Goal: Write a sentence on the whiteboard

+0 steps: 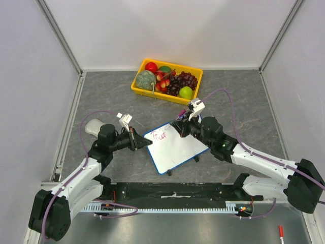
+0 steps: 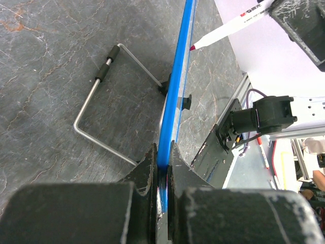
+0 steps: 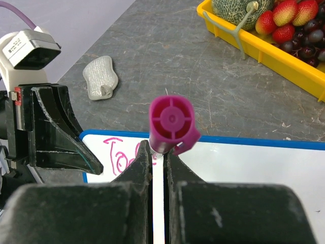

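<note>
Left end effector (image 2: pixel 161 152): whiteboard (image 2: pixel 177 81) outward (edge-on)

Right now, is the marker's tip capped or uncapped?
Uncapped. In the left wrist view the marker shows a bare reddish tip, close to the blue rim of the whiteboard; whether it touches I cannot tell.

- Boxed in on three sides by plain pale wall panels (image 1: pixel 167 30).
- Framed at the two far corners by slanting aluminium posts (image 1: pixel 59 35).
- Floored with a dark grey, stone-veined worktop (image 1: pixel 244 101), matt and faintly mottled.
- Edged along the near side with a brushed metal strip (image 1: pixel 203 229).
- Lit evenly from above, throwing only soft, short shadows.
- Backed, past the worktop's edge, by a bright, blurred room (image 2: pixel 310 168).
</note>
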You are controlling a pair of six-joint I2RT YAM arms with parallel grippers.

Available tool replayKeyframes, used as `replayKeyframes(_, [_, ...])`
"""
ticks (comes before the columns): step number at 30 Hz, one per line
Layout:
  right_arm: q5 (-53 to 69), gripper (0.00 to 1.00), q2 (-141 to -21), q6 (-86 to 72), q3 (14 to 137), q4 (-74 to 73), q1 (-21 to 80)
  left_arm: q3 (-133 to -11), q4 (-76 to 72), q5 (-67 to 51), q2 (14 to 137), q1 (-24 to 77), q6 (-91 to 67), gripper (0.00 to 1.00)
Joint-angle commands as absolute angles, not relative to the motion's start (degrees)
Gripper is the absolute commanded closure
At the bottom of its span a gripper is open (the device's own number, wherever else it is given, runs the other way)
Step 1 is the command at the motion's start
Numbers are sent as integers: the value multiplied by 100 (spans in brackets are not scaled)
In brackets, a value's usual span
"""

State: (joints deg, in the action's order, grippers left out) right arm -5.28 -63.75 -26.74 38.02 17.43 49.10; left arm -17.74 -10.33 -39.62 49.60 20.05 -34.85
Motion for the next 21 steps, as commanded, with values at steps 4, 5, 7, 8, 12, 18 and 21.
replayKeyframes(4, [-536,100,-6486,-2593,3718,1819,4878,-1740,-334,-3498,5071,2057,-2795,98])
replayKeyframes(5, [-527,100,-6469,-2601,3674,1819,4878,-1740,-325,-3515,5063,2057,-2795,98])
replayKeyframes(7, [-510,100,-6425,-2619,3595,1802,4887,-1740,-325,-3507,5054,2074,-2804,98])
replayKeyframes(8, [-510,100,-6399,-2628,3551,1784,4878,-1740,-325,-3507,5045,2074,-2795,98])
replayKeyframes(12, [-466,100,-6258,-2654,3340,1749,4878,-1740,-325,-3507,5045,2074,-2795,98])
replayKeyframes(18, [-527,100,-6082,-2733,3278,1705,4878,-1740,-316,-3498,5054,2083,-2795,98])
replayKeyframes(21, [-580,100,-5994,-2742,3418,1688,4878,-1749,-316,-3498,5054,2083,-2804,98])
